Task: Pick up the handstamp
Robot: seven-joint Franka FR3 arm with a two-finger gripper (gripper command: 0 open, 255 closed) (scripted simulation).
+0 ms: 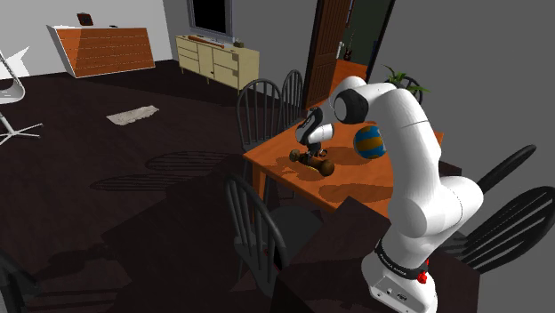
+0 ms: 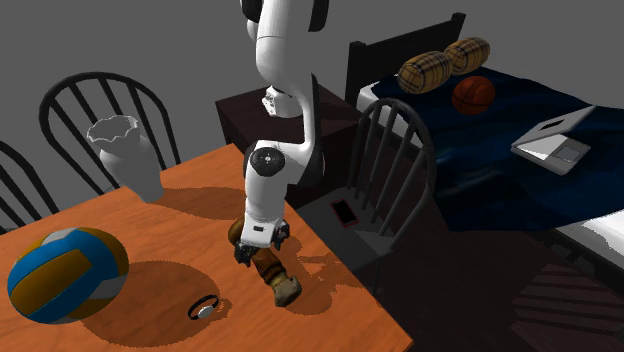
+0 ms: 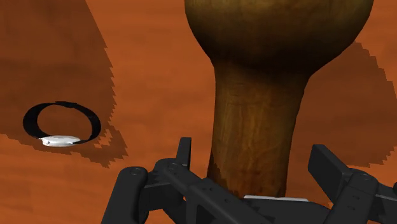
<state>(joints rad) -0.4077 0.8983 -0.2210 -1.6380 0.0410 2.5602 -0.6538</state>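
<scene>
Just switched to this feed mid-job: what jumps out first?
The white arm's black gripper hangs over the brown handstamp lying on the orange table, fingers open either side of its neck. A blue, orange and white ball sits near the second exterior view's left edge, a white vase behind it.

Seen in the second exterior view, bare tabletop (image 2: 310, 320) lies open from 4 to 7 o'clock of the handstamp (image 2: 278, 280). A black ring (image 2: 205, 308) sits near at 8, a ball (image 2: 67, 275) farther at 9, a white vase (image 2: 127, 160) well apart at 10. A chair (image 2: 375, 235) stands beside the tabletop's edge at 2.
</scene>
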